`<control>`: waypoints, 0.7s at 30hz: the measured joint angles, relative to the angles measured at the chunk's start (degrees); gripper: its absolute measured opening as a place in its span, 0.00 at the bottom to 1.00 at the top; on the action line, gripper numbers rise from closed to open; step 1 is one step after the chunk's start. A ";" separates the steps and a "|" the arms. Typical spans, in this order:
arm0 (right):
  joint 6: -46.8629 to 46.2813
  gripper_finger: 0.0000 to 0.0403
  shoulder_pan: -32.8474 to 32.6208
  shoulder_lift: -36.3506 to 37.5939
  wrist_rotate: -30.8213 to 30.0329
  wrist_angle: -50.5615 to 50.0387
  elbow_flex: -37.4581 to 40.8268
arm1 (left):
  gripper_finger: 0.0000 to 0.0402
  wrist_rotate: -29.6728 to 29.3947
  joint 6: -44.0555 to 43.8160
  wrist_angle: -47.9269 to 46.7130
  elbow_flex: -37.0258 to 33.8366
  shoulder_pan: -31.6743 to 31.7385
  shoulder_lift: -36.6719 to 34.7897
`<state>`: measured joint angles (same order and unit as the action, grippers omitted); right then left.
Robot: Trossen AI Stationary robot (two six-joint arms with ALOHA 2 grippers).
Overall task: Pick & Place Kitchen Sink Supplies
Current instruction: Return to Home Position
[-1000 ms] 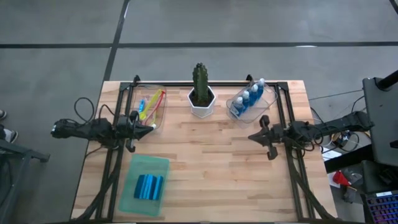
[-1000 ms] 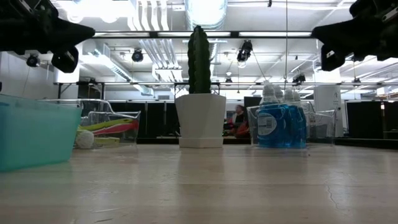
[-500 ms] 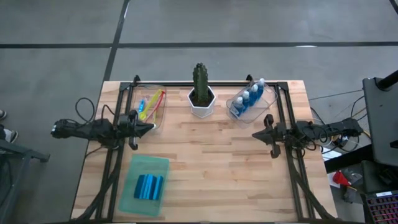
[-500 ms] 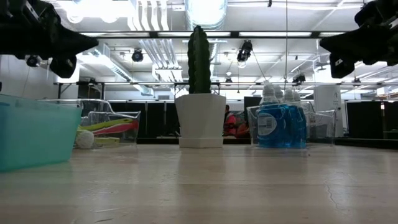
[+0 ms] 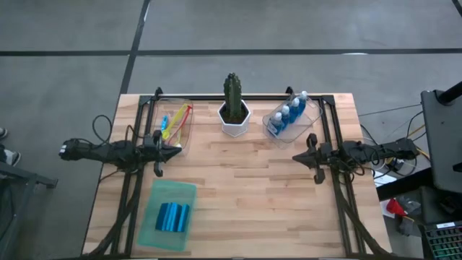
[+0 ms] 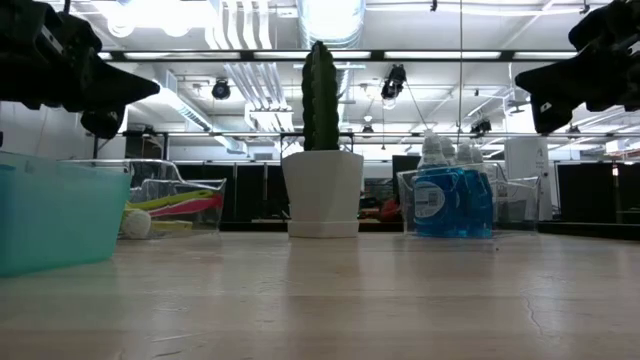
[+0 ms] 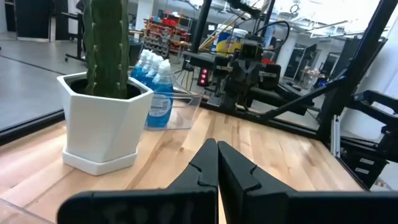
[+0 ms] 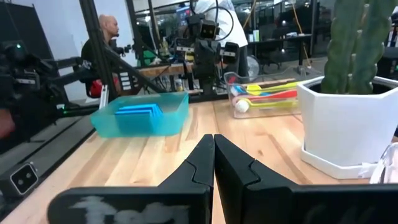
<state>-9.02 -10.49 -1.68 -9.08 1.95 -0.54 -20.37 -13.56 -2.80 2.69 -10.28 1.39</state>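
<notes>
Logging flat teal-blue sponges [image 5: 173, 216] filed in green tray [image 5: 167, 191]; we note left end effector [image 5: 177, 150], right end effector [image 5: 295, 157] pinched closed, level.

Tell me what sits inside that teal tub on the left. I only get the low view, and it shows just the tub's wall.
Observer: From above, the green tray holds a cluster of blue sponges.
Operator: And the dark claws up top, are they carrying anything?
Observer: No. The left gripper is over the left side of the table. Its wrist view shows its fingers shut on nothing.
Operator: And the other one?
Observer: The right gripper is over the right side, and its own wrist view shows it shut and empty too.
</notes>
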 joint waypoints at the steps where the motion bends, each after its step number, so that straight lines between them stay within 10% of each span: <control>1: 0.00 0.02 0.01 -0.23 0.05 -0.03 0.00 | 0.00 -0.02 -0.02 -0.02 0.01 0.00 0.02; 21: 0.02 0.02 0.03 -0.39 0.07 0.03 0.00 | 0.00 -0.07 -0.15 -0.18 -0.04 0.00 0.57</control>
<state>-8.99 -10.46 -2.07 -9.02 1.98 -0.54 -20.45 -13.72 -2.98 2.66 -10.28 1.96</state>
